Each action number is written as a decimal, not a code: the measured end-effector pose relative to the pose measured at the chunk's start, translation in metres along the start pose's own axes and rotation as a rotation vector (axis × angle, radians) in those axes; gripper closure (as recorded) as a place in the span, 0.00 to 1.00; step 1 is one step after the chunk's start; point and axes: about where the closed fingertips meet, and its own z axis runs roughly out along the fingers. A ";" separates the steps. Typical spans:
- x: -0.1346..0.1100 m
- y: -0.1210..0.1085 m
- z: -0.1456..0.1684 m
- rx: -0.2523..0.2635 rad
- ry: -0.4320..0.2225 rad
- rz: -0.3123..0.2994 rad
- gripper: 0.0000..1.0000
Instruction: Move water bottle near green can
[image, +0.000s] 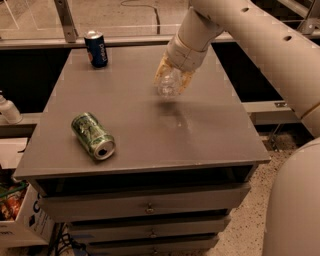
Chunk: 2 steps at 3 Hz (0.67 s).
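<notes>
My gripper (173, 79) hangs over the back half of the table (210, 135), fingers clamped on the water bottle (167, 87), which is clear of the surface. The green can (93, 135) lies on its side front-left, well apart from the bottle. A blue Pepsi can (96, 48) stands far left.

Dim warm light from above, soft shadow on table (215, 140) beneath raised hand (173, 81) clasping water bottle (166, 89)

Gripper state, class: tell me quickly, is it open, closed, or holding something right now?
Gripper: closed on the water bottle, over the far half of the grey table.
</notes>
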 end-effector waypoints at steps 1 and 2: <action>0.000 0.000 0.000 0.000 0.001 0.000 1.00; -0.007 -0.003 0.006 -0.009 0.008 -0.029 1.00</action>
